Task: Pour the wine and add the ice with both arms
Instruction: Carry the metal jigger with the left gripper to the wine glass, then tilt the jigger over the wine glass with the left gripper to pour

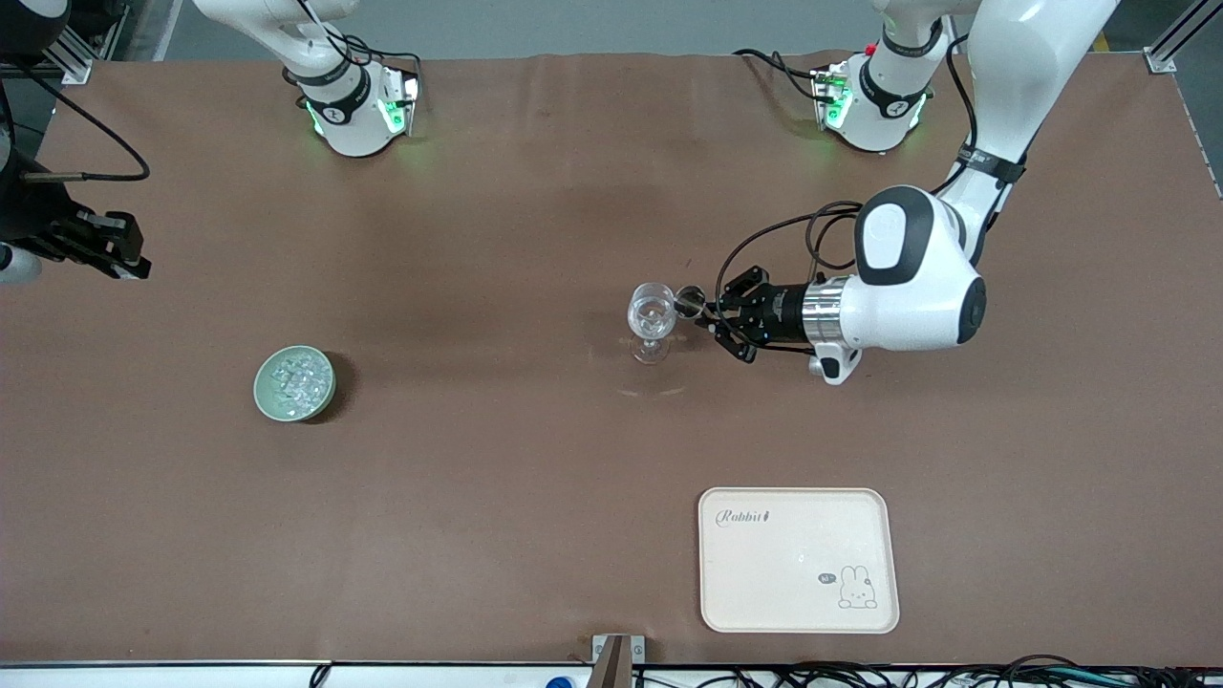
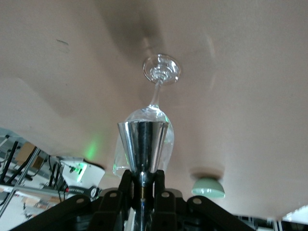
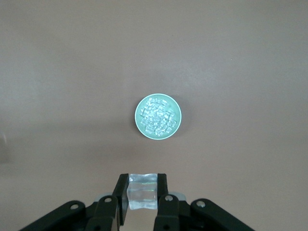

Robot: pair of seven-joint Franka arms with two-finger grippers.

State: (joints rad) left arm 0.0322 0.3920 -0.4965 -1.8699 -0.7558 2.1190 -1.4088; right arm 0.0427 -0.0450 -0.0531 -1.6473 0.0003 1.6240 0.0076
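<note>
Sitting nearest the front camera, a cream tray. Farther up, lying heaped in a pale green bowl, the ice, well below the right gripper, itself clamping one clear cube. Tilting a steel measuring cup against the stemmed glass, clamped in the left gripper.

robot lab, two white arms bolted to brown table, cables, alu framing

The right end effector sits at the front view's edge, its arm cut off there.
</note>
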